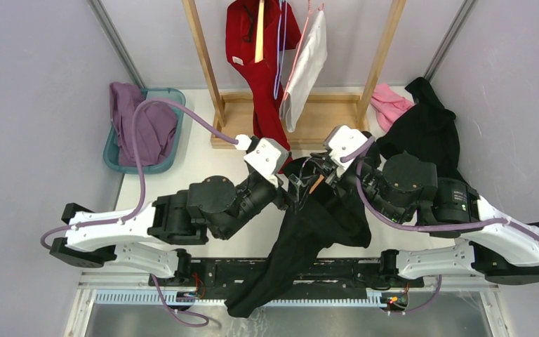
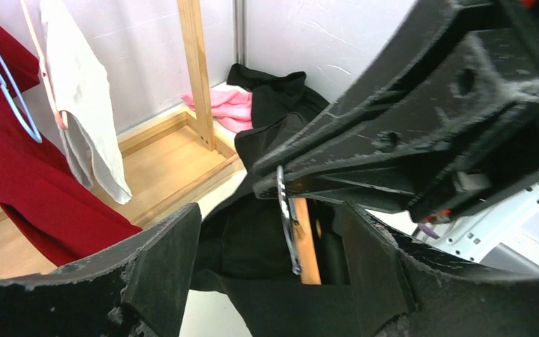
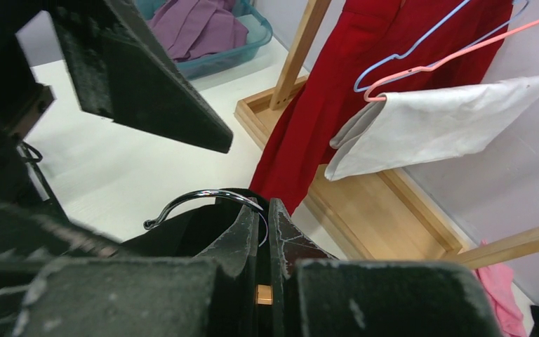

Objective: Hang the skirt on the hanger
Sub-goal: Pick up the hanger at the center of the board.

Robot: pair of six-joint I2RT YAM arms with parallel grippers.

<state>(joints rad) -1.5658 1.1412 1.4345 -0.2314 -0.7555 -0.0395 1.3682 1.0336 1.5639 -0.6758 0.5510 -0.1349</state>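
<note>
At table centre, between the two claws: black skirt (image 1: pixel 302 242). Its upper part is bunched at the fingers; the rest drapes toward the arm bases and over the near table (image 1: pixel 203 154) edge.

Wooden hanger (image 2: pixel 302 242) sits inside the bunched fabric. Only a short length of wood and the chrome hook (image 3: pixel 200 199) show. Cannot tell whether any of the waistband is over the bar yet.

Right gripper (image 3: pixel 264 210): jaws closed tight, pinching the hanger at the neck just under the hook and holding it above the table.

Left gripper (image 2: pixel 268 217): jaws spread wide, nothing held. One finger sits on each side of the hanger and the dark cloth. It faces the right claw at close range.

Step in hand (judgement): mid-task. The right arm presents the hanger while the left is placed to take hold of the skirt.

Next move calls for (judgement): close the left jaws on the skirt's waist edge, not on the wood or the hook. Then draw that edge over the bar while the right keeps the hanger steady. Fingers are crowded, so there is a risk of the claws colliding.

Surroundings:
- Wooden rack (image 1: pixel 203 56) at the far side, carrying a red garment (image 1: pixel 253 63) and a white garment (image 1: pixel 309 63).
- Teal basket (image 1: pixel 175 95) with purple cloth (image 1: pixel 147 126), far left.
- Pink cloth (image 1: pixel 391 104) and a dark heap (image 1: pixel 428 133), far right.
</note>
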